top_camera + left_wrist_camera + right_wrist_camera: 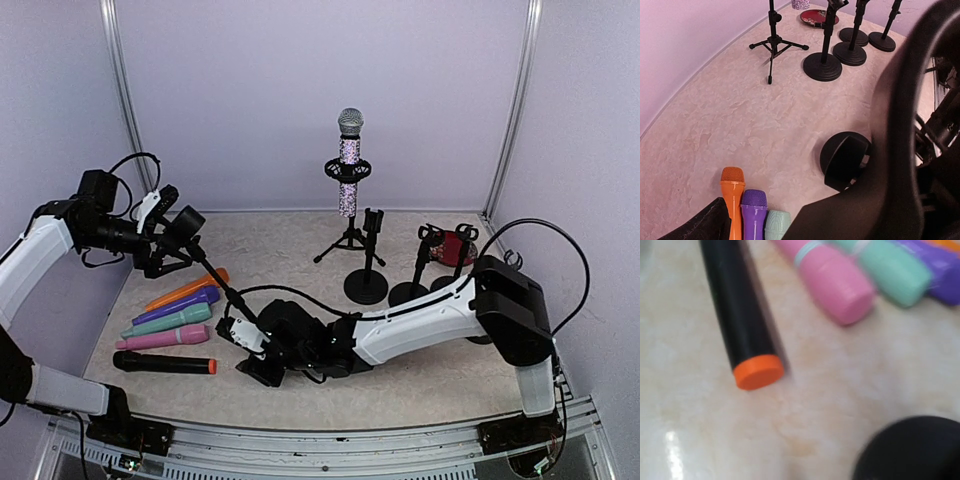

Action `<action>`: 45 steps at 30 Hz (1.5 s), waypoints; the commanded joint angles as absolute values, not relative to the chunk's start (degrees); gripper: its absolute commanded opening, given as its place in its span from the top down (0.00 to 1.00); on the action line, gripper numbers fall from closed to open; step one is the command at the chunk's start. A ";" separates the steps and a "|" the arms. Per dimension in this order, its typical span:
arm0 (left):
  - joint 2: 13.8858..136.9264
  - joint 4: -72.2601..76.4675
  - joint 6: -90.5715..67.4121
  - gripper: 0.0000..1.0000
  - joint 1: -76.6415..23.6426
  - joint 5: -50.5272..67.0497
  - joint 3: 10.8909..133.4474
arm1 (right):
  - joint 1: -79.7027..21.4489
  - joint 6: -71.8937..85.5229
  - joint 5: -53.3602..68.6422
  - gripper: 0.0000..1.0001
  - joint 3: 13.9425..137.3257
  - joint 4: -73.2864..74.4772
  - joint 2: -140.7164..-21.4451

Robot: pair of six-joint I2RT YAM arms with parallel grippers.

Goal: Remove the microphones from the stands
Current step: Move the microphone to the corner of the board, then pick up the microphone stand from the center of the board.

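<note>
Right arm stretches low across desk [420, 385], right tool [245, 345] beside black microphone [165, 364], jaw state unclear. Left tool [165, 240] raised, fingers apart.

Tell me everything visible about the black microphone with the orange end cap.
The black microphone lies flat on the table, nearest of five laid side by side, next to the pink one. Its smooth, slim black body ends in a flat orange cap pointing toward the right arm. Nothing grips it; whether it touches the pink one is unclear.
</note>
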State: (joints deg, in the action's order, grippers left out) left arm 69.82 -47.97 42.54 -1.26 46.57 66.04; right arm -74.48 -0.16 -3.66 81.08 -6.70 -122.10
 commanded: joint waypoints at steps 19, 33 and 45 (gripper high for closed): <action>72.27 -42.66 36.53 0.02 -16.37 47.98 67.84 | -69.26 6.51 -16.23 0.39 70.86 -21.11 -110.06; 71.48 -42.24 37.07 0.05 -16.96 48.17 62.90 | -68.14 6.51 -11.15 0.37 61.38 -37.05 -110.43; 68.91 -45.02 38.50 0.05 -15.09 48.13 63.14 | -66.40 2.43 -12.62 0.43 70.62 -36.11 -119.05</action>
